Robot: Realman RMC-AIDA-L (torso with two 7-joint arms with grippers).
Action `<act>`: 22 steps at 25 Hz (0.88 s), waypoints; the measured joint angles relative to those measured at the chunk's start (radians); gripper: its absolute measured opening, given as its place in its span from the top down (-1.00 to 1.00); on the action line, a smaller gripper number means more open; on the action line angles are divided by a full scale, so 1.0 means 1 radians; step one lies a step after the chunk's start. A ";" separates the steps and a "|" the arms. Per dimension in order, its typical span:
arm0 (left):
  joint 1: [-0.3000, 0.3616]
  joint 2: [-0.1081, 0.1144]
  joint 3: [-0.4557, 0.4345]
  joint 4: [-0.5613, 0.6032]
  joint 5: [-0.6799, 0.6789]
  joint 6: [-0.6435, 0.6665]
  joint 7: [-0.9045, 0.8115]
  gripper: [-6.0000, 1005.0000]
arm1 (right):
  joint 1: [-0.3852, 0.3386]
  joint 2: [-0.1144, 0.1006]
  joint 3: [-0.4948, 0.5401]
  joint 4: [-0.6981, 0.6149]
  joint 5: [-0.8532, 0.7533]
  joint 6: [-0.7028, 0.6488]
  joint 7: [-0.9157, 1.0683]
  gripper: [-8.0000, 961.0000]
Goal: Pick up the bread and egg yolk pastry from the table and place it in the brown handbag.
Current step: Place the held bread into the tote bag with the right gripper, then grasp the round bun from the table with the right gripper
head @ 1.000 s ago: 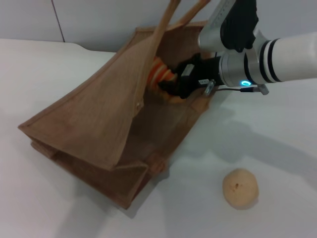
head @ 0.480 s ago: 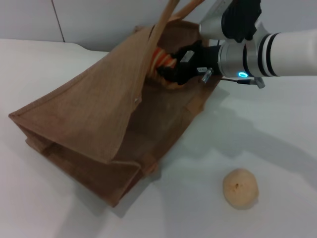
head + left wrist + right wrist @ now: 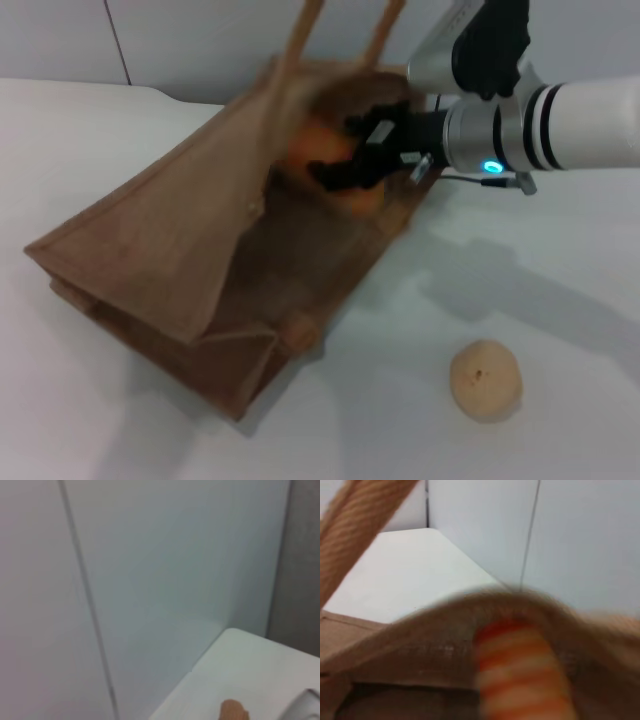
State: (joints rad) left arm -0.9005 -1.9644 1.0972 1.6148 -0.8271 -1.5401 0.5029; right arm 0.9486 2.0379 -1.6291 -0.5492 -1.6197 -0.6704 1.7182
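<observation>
Shifted and slumped since a moment ago, the brown handbag (image 3: 200,260) is seen lying on the white table (image 3: 560,300), its mouth pushed back by the right gripper (image 3: 350,165), which is letting go of the bread (image 3: 325,150) just inside the opening. Its long axis is pointed into the bag. Left to do: the egg yolk pastry (image 3: 485,380), well apart on the table.
</observation>
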 joint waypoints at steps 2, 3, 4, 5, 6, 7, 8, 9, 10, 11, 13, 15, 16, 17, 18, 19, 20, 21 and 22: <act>0.012 0.003 0.000 -0.001 0.034 0.015 0.001 0.75 | -0.009 0.000 -0.005 -0.005 0.000 -0.025 0.000 -0.67; 0.016 0.004 0.000 -0.001 0.051 0.019 0.001 0.75 | -0.015 -0.002 -0.006 -0.008 0.000 -0.041 0.000 -0.68; 0.028 0.007 -0.001 -0.002 0.093 0.025 0.001 0.75 | -0.022 -0.004 -0.006 -0.010 0.000 -0.058 0.001 -0.70; 0.028 0.007 -0.001 -0.002 0.093 0.025 0.001 0.75 | -0.030 -0.005 -0.006 -0.014 0.000 -0.077 0.001 -0.71; 0.033 0.008 -0.001 -0.002 0.104 0.026 0.002 0.75 | -0.039 -0.005 -0.006 -0.019 -0.002 -0.097 0.004 -0.73; 0.040 0.009 -0.001 -0.002 0.119 0.027 0.005 0.75 | -0.052 -0.007 -0.005 -0.029 -0.006 -0.120 0.009 -0.74; 0.046 0.010 -0.001 -0.002 0.129 0.029 0.009 0.75 | -0.067 -0.008 -0.005 -0.041 -0.015 -0.144 0.017 -0.74; 0.052 0.010 -0.002 -0.002 0.135 0.032 0.012 0.75 | -0.088 -0.011 -0.002 -0.066 -0.032 -0.164 0.032 -0.74; 0.058 0.013 -0.002 -0.003 0.140 0.037 0.015 0.75 | -0.114 -0.013 0.001 -0.095 -0.062 -0.181 0.055 -0.74; 0.063 0.016 -0.002 -0.003 0.142 0.041 0.016 0.75 | -0.141 -0.016 0.005 -0.127 -0.097 -0.190 0.083 -0.74; 0.073 0.021 -0.003 -0.003 0.143 0.046 0.017 0.75 | -0.206 -0.021 0.024 -0.225 -0.216 -0.202 0.171 -0.74; 0.078 0.024 -0.010 -0.006 0.143 0.049 0.017 0.75 | -0.275 -0.020 0.062 -0.346 -0.376 -0.221 0.272 -0.74; 0.080 0.025 -0.015 -0.007 0.144 0.050 0.017 0.75 | -0.311 -0.018 0.087 -0.412 -0.453 -0.237 0.318 -0.74; 0.081 0.025 -0.021 -0.011 0.144 0.051 0.017 0.75 | -0.346 -0.017 0.108 -0.479 -0.517 -0.265 0.357 -0.74; 0.082 0.025 -0.025 -0.013 0.144 0.052 0.017 0.75 | -0.374 -0.016 0.125 -0.534 -0.560 -0.291 0.385 -0.73; 0.084 0.025 -0.027 -0.015 0.144 0.054 0.017 0.75 | -0.399 -0.015 0.140 -0.582 -0.591 -0.327 0.404 -0.73; 0.089 0.026 -0.028 -0.016 0.145 0.058 0.017 0.75 | -0.421 -0.014 0.156 -0.627 -0.604 -0.362 0.416 -0.73; 0.095 0.026 -0.028 -0.016 0.147 0.063 0.017 0.75 | -0.437 -0.013 0.172 -0.663 -0.605 -0.405 0.422 -0.73; 0.100 0.027 -0.028 -0.016 0.152 0.066 0.017 0.75 | -0.443 -0.013 0.183 -0.682 -0.604 -0.432 0.425 -0.73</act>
State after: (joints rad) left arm -0.8004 -1.9378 1.0691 1.5983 -0.6754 -1.4740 0.5200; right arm 0.5058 2.0250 -1.4460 -1.2310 -2.2237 -1.1027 2.1436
